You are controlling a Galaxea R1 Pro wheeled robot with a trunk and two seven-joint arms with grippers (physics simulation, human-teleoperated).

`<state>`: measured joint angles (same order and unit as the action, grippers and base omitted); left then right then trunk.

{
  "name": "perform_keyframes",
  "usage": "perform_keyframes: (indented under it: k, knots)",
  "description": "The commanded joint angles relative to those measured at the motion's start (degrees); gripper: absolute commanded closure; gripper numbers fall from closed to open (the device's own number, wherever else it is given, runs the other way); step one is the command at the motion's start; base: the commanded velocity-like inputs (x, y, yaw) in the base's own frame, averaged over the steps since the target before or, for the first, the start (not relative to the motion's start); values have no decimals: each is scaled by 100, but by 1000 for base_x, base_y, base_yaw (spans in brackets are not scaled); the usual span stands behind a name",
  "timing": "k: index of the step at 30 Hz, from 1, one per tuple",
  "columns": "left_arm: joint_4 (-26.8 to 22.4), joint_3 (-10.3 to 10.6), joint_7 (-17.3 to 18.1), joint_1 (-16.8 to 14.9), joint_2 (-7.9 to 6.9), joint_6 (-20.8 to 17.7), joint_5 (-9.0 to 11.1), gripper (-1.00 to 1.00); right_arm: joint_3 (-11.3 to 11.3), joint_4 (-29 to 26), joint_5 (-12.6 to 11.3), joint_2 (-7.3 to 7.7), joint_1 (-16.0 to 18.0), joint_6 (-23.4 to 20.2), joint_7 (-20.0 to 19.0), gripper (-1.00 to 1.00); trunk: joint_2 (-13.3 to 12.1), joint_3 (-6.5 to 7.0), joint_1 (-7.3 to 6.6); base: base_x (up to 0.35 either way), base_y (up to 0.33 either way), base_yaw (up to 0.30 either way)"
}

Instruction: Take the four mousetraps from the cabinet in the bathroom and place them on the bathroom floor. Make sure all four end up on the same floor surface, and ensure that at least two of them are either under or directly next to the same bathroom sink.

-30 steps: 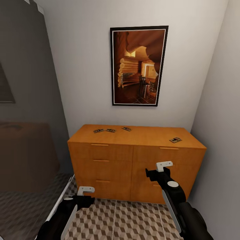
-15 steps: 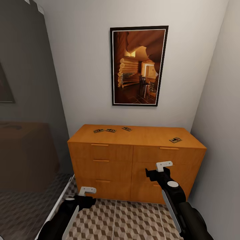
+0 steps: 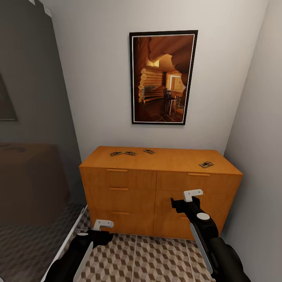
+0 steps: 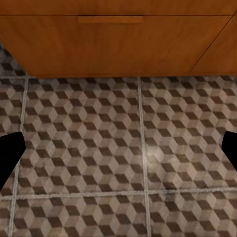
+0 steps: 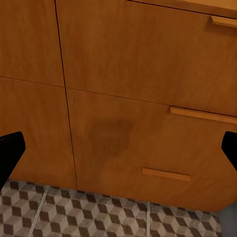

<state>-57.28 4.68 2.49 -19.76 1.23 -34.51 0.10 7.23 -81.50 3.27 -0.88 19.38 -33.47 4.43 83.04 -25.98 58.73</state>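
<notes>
Where walls close in: four mousetraps (image 3: 129, 153) atop cabinet (image 3: 156, 196); framed picture (image 3: 163, 77) above

Both arms are out in front, black with pale trim. The left arm sits low and comes in from the bottom corner, with its gripper (image 3: 102, 224) ending in a white bracket-like tip. The right arm reaches up higher and further forward, a round white cap on the wrist, and its gripper (image 3: 192, 194) has the same white tip. In both wrist views the dark fingertips (image 4: 9, 157) (image 5: 10, 151) sit way out at the edges, so both grippers are spread wide with nothing in them.
</notes>
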Motion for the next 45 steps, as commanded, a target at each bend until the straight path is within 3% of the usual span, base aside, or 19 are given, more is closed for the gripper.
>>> perform_keyframes:
  k: [1, 14, 18, 25, 30, 35, 36, 37, 41, 44, 45]
  knots:
    - [-1, -3, 15, -3, 0, -29, -1, -100, 8, -7, 33, 0, 4, -36, 14, -100, 4, -7, 0, 0, 0, 0]
    - [69, 69, 15, -2, 0, -29, -1, -100, 15, -7, 33, 0, 4, -36, 14, -100, 4, -7, 0, 0, 0, 0]
    - [332, 152, 15, -2, 61, 1, -4, -100, 12, -7, 33, 0, 4, -36, 19, -100, 4, -7, 0, 0, 0, 0]
    - [912, 223, 15, -4, 205, 637, -2, -100, 15, -7, 31, 2, 4, -36, 15, -100, 4, -7, 0, 0, 0, 0]
    - [1686, 232, 15, -3, 225, 1203, -3, -100, 15, -7, 28, 1, 4, -36, 9, -100, 4, -7, 0, 0, 0, 0]
    - [2767, 234, 15, -2, 206, 2312, -21, -100, 15, -7, 25, 4, 4, -38, 6, -100, 4, -7, 0, 0, 0, 0]
    - [3463, 235, 10, -2, 169, 3143, -35, -100, 22, -7, 24, -1, 4, -37, 10, -100, 4, -7, 0, 0, 0, 0]
    - [3827, 235, 7, -2, 116, 3566, -40, -100, 26, -7, 23, -4, 4, -40, 9, -100, 4, -7, 0, 0, 0, 0]
    - [4509, 235, 0, -2, -13, 4410, -48, -100, 45, -7, 18, -12, 4, -38, 2, -100, 4, -7, 0, 0, 0, 0]
    - [5221, 235, 0, -2, -239, 5420, -43, -100, 97, -21, 29, -11, 4, -40, 8, -100, 4, -7, 0, 0, 0, 0]
    - [5314, 235, 1, -2, -269, 5525, -43, -100, 107, -41, 32, -11, 4, -41, 11, -100, 4, -7, 0, 0, 0, 0]
